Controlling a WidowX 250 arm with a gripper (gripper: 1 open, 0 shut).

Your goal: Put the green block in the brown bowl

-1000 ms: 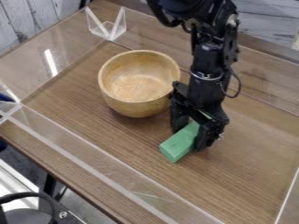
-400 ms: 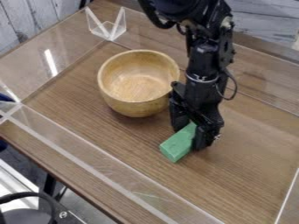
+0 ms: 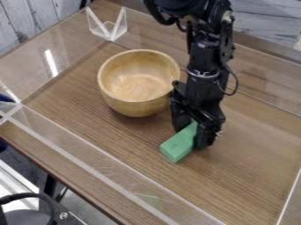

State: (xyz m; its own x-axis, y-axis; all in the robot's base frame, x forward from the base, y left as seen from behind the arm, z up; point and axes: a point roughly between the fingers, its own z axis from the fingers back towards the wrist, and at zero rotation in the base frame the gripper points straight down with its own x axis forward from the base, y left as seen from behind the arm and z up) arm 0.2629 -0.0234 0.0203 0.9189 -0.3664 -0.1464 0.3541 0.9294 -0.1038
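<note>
Right now the black two-fingered claw (image 3: 195, 132) points straight down and stands low over the wood-grain tabletop (image 3: 94, 149), its jaws closed on the green block gripped between them. The small flat solid-green rectangular block (image 3: 181, 143) lies on the tabletop directly beneath it, its far end tucked between the dark fingers and its near end sticking out toward the front edge of the tabletop.

That is the relation the grasp turns on: the block's long axis runs from between the fingers out toward the front edge, slanting a little to the left, and the two fingers appear to stand on either side of its narrow width. Judging from this, the claw is already closed across the short dimension, which is the sensible way to pinch a bar like this. Whether the fingertips touch the tabletop cannot be told from this view.

The round light tan wooden bowl (image 3: 139, 83) sits just beside the claw, toward the tabletop's back left, and it is empty. Now that the block is gripped, the carry should be short: up over the thick rim and across toward the bowl's hollow.
</note>
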